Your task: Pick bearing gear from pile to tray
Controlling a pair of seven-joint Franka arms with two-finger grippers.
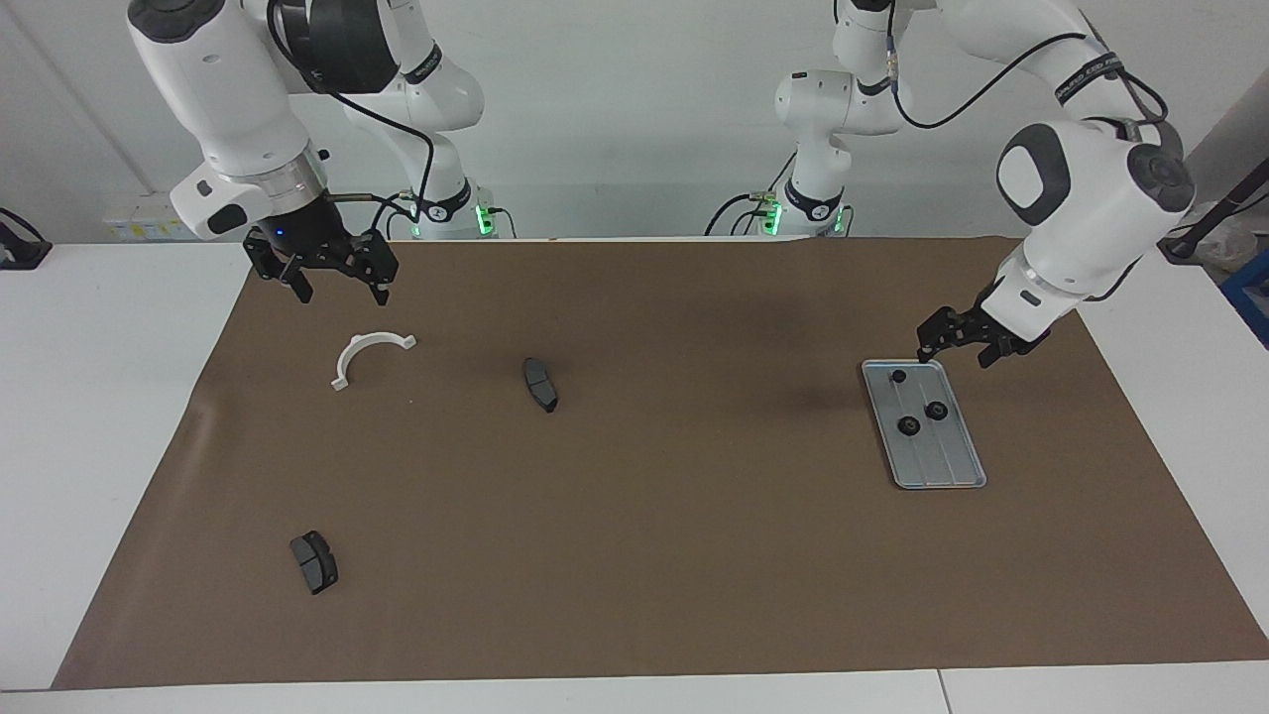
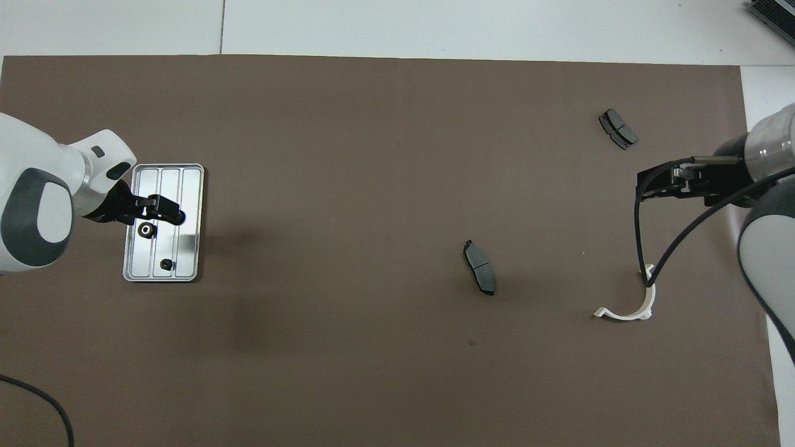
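A: Where is the tray?
B: On the worktop, toward the left arm's end. Three gears lie in it: one at the end nearest the robots, two near its middle.
A: And the pile's remaining parts?
B: Toward the right arm's end: the half-ring bracket nearest the robots, one pad beside it toward the middle, the other pad farthest from the robots.
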